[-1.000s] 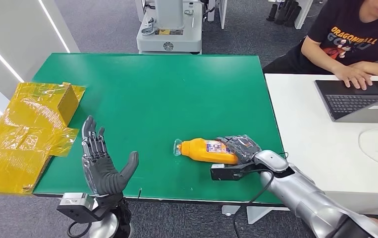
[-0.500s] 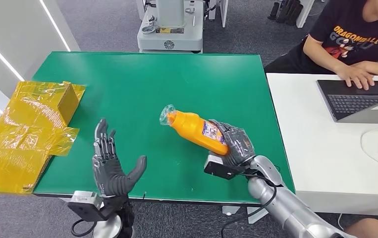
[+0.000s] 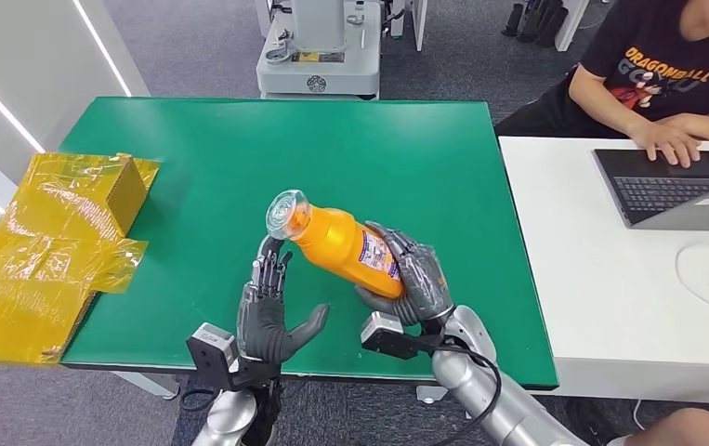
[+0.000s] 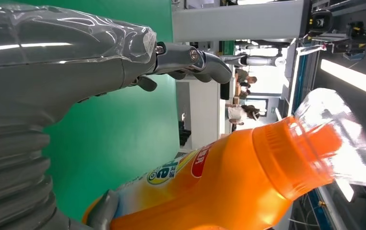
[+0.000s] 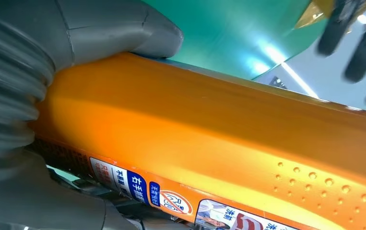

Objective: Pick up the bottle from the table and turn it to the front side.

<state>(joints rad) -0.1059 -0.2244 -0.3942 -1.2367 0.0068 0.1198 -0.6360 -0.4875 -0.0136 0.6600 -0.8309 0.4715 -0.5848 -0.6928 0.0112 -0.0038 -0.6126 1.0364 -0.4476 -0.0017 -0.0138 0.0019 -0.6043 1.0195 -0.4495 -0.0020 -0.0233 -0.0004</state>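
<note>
Gripped at its lower body by the right hand [image 3: 413,279], the bottle [image 3: 346,243] is held tilted above the green table [image 3: 239,158], its clear-capped neck raised toward the left hand [image 3: 271,311]. The left hand is seen with fingers spread and nothing held, just beside and below the neck. A yellow-taped box [image 3: 48,246] is noted at the table's left edge.

Head cam high, looking forward and down on the green table [image 3: 406,139]. Both wrist cams close-up — sharing the orange bottle [image 3: 346,243] near 6 o'clock.
</note>
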